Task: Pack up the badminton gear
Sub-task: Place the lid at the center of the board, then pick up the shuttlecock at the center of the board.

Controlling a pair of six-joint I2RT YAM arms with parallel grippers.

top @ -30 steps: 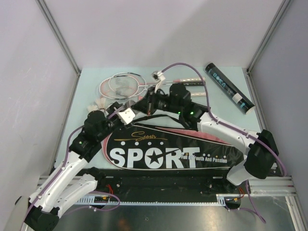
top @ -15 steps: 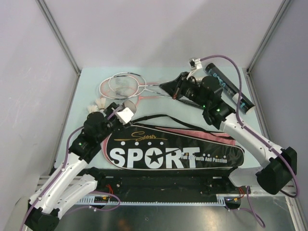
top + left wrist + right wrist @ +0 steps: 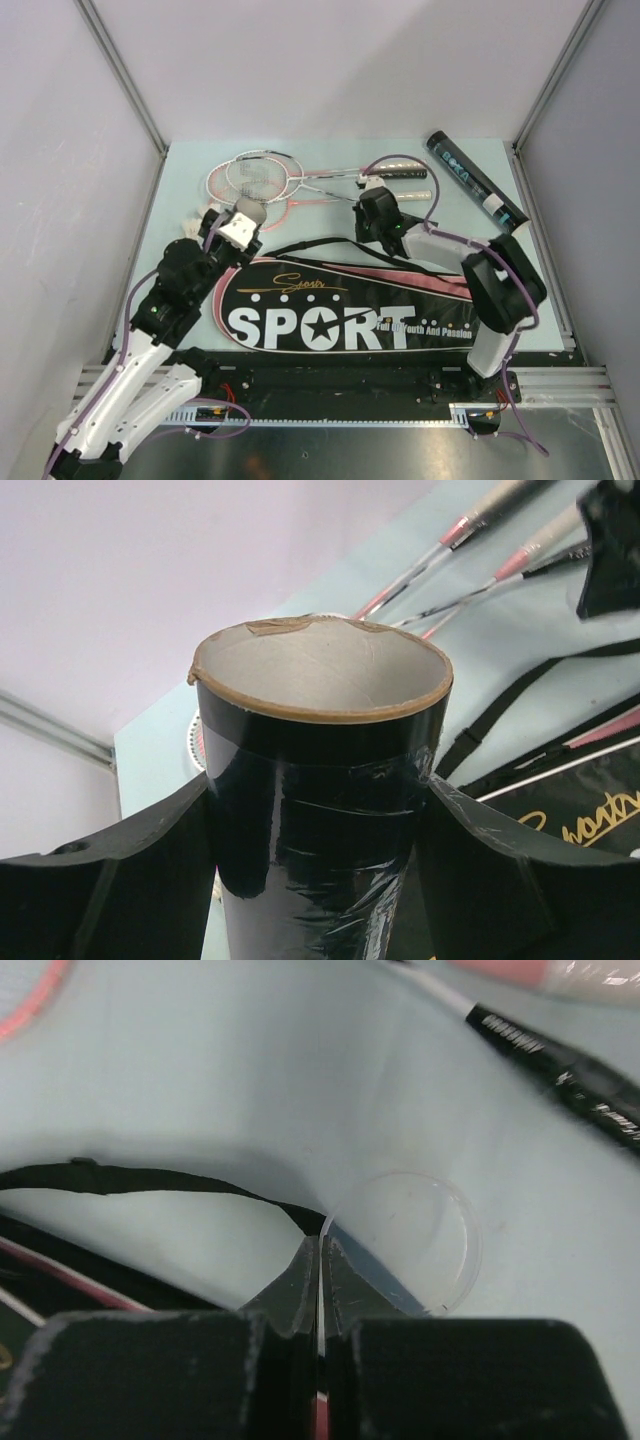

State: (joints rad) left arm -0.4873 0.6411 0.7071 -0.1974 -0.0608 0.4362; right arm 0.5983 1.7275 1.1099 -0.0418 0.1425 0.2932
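A pale teal table (image 3: 330, 153) sits boxed in by plain lilac-white walls (image 3: 330, 70). Much is cut off. The left wrist view shows only 2 black fingers (image 3: 110, 880) of the left gripper (image 3: 320, 820), and the tube (image 3: 320, 750) clamped between them runs out of frame below. Behind the tube, to that gripper's left, a white ribbed thing (image 3: 196, 748) peeks out, too covered to name. From above, the wrist camera hides most of the tube, leaving only its grey mouth.

The tube is wrapped in glossy black film with creased tape bands. Its rim is raw brown cardboard, torn at 1 spot, and the inside is pale grey.

The right gripper (image 3: 322, 1245) is pinched tight on the edge of a clear lid (image 3: 420, 1240), a thin round disc barely visible against the table. A black strap (image 3: 150, 1180) trails off to this gripper's left.

The left arm reaches forward with its elbow bent, and the tube's mouth faces its camera. The right arm folds back sharply, its wrist pointing down just beyond the far edge of the black SPORT bag (image 3: 330, 325).

4 pink and white rackets (image 3: 262, 178) lie beyond both grippers. A second tube (image 3: 478, 185), dark with teal print, lies well off to the right gripper's right.
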